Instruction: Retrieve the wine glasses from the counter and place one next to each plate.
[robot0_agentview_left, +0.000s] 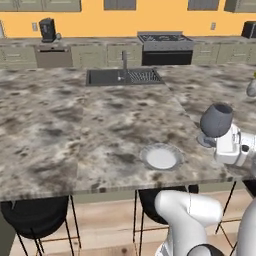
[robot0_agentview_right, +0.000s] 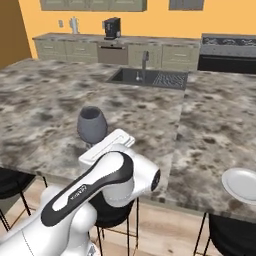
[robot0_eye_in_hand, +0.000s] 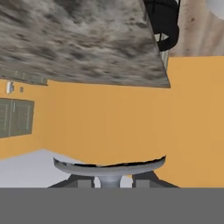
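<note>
My gripper (robot0_agentview_left: 226, 143) is shut on the stem of a grey-blue wine glass (robot0_agentview_left: 216, 120), which stands upright over the island's right side. Its round base (robot0_eye_in_hand: 109, 168) sits right in front of my fingertips (robot0_eye_in_hand: 142, 183) in the hand view. Whether the base touches the stone I cannot tell. In the left base view a white plate (robot0_agentview_left: 161, 157) lies near the island's front edge, left of the glass. The right base view has the glass (robot0_agentview_right: 92, 125) just past my wrist and a plate (robot0_agentview_right: 244, 184) far to the right. The counter (robot0_agentview_left: 100, 42) runs along the orange back wall.
The island (robot0_agentview_left: 75, 130) has a sink (robot0_agentview_left: 122, 77) with a tap at its far side. Black stools (robot0_agentview_left: 35, 215) stand under its near edge. A grey vase (robot0_agentview_left: 251, 89) stands at the right. A stove (robot0_agentview_left: 165, 42) and a coffee machine (robot0_agentview_left: 47, 30) are at the counter.
</note>
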